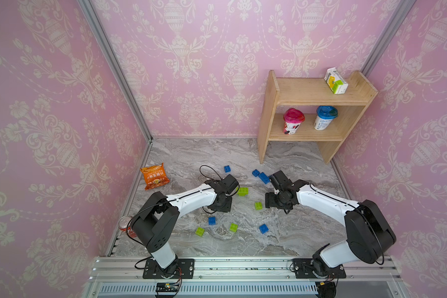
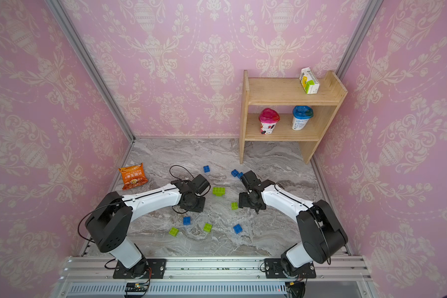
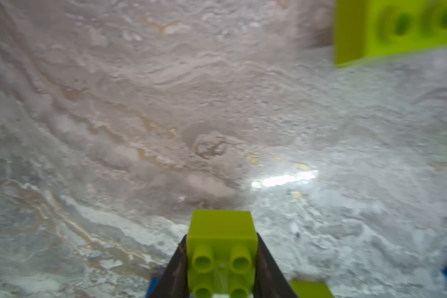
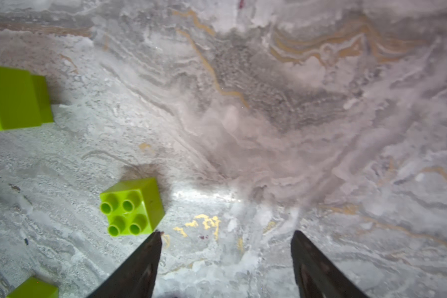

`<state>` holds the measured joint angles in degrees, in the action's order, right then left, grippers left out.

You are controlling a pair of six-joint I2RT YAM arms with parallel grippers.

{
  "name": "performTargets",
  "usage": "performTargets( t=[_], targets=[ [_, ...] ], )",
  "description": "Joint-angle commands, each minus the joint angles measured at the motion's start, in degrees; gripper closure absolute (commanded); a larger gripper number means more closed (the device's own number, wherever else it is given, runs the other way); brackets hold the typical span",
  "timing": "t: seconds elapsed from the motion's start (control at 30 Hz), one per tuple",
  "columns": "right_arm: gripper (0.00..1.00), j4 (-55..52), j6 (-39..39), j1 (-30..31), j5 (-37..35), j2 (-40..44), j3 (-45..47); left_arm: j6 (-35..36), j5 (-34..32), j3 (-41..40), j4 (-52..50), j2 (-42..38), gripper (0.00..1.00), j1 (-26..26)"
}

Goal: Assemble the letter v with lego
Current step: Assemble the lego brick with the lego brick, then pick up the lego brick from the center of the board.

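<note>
Left gripper (image 3: 221, 238) clamped on a small green brick (image 3: 222, 227); I'd carry it level to the long green brick (image 1: 243, 191) at its two o'clock, studs aligned. Right gripper (image 4: 227, 232) gapes, empty.

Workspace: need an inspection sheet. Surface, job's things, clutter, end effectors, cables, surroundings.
Surface: marble-pattern tabletop, no spills seen.
Job's things: lego bricks, lime green and blue, scattered loose; long lime brick mid-table; nothing resembling a V yet.
Clutter: orange snack bag far left; red can at the left edge.
End effectors: left end effector shut on a small lime brick; right end effector open, empty, one finger close to a second small lime brick.
Cables: black cable loop above the left wrist, clear of the bricks.
Surroundings: pink patterned walls; wooden shelf holding a carton, pink-lidded cup and blue-lidded cup.
</note>
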<state>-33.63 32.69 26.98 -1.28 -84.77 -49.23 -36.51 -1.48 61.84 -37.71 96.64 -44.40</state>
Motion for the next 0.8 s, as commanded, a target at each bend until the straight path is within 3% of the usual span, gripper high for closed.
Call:
performTargets(
  t=[0.0, 0.13, 0.3, 0.4, 0.6, 0.77],
  targets=[
    [0.20, -2.22, 1.15, -1.45, 1.50, 3.12, 2.91, -10.59, 3.87, 2.63, 2.26, 3.52, 0.72, -4.24],
    [0.21, -3.85, 1.15, -1.57, 0.15, 6.77, 5.04, -13.48, 6.01, 4.41, 6.67, 7.52, 0.71, -7.63],
    [0.20, -6.09, 4.15, -0.80, -0.69, 13.75, 7.67, -12.78, 7.49, 6.36, 8.41, 9.01, 0.41, -8.44],
    [0.20, -9.65, 6.36, 4.15, -5.18, 14.70, 5.55, -11.04, 5.82, 5.98, 7.30, 5.46, 0.25, -7.30],
    [0.26, -9.38, 16.98, 19.41, -9.72, 8.79, -2.35, -0.82, 1.16, 1.01, 3.49, -7.67, 0.16, 3.74],
    [0.32, -6.10, 24.11, 26.76, -10.43, -1.57, -9.83, 6.68, 2.46, -0.55, 6.57, -11.78, 0.19, 12.00]
  ],
)
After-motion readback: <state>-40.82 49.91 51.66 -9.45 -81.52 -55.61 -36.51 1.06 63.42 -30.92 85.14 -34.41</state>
